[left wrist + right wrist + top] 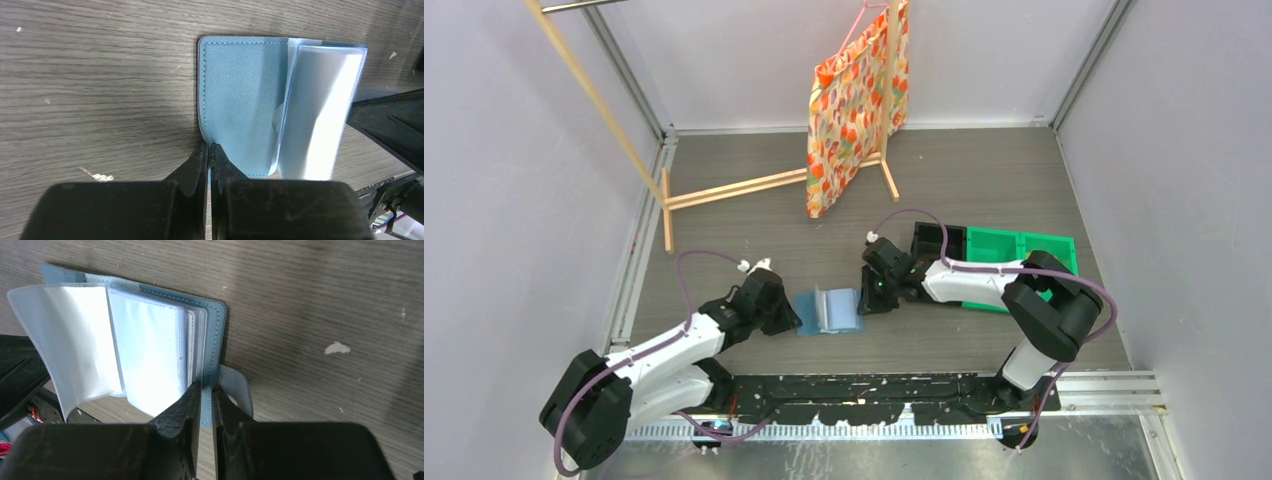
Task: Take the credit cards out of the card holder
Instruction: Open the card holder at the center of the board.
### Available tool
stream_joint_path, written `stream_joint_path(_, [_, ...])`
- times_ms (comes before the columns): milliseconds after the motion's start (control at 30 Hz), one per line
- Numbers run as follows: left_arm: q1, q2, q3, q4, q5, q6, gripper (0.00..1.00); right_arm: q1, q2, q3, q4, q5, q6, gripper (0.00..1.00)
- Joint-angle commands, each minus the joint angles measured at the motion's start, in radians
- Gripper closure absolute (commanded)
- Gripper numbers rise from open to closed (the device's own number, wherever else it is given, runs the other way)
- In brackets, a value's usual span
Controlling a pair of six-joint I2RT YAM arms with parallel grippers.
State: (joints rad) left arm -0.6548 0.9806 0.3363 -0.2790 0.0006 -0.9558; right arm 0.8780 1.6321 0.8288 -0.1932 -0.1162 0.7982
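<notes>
The card holder [829, 310] lies open on the table [984, 170] at the centre of the top view, between the two grippers. Its paler blue inside faces up. Its translucent sleeve leaves [145, 355] fan upward from the spine, and one leaf curls over toward the left of the right wrist view. The sleeves look whitish and glazed, and what they hold cannot be made out. A small grey-blue closing tab [239, 390] sticks out past the cover's edge.

To the right of centre in the top view, a green bin [1044, 245] with divided compartments sits against a black bin [939, 228]. The right arm crosses over part of both. A patterned orange cloth hangs from a wooden rack [734, 188] at the upper middle.

The left gripper [209, 150] has its fingers [195, 170] pressed together. Their tips touch the cover's corner at the lower middle of the left wrist view. Whether the cover's edge is nipped between them cannot be told.

The right gripper [205, 390] has its fingers [180, 415] nearly together, over the opposite cover's stitched edge. A strip of that teal edge shows between them.
</notes>
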Motion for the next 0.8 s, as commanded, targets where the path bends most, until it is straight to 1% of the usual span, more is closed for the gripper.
stream_joint_path(0, [-0.011,0.031,0.005,0.116,0.102,0.002,0.99,0.051,-0.031,0.082,0.103,-0.112,0.029,0.81])
stream_joint_path(200, [-0.011,0.042,0.006,0.127,0.110,0.010,0.99,0.052,-0.080,0.096,0.064,-0.114,0.011,0.78])
stream_joint_path(300, [-0.011,0.060,0.005,0.147,0.129,0.013,0.99,0.055,-0.088,0.089,0.082,-0.142,0.014,0.76])
stream_joint_path(433, [-0.012,0.094,0.008,0.178,0.146,0.015,0.99,0.059,-0.091,0.090,0.105,-0.161,0.018,0.75])
stream_joint_path(600, [-0.011,0.106,0.023,0.177,0.151,0.023,1.00,0.058,-0.039,0.123,0.126,-0.174,0.012,0.75])
stream_joint_path(767, [-0.011,0.069,0.041,0.114,0.133,0.033,0.99,0.060,0.034,0.147,0.170,-0.215,0.019,0.75])
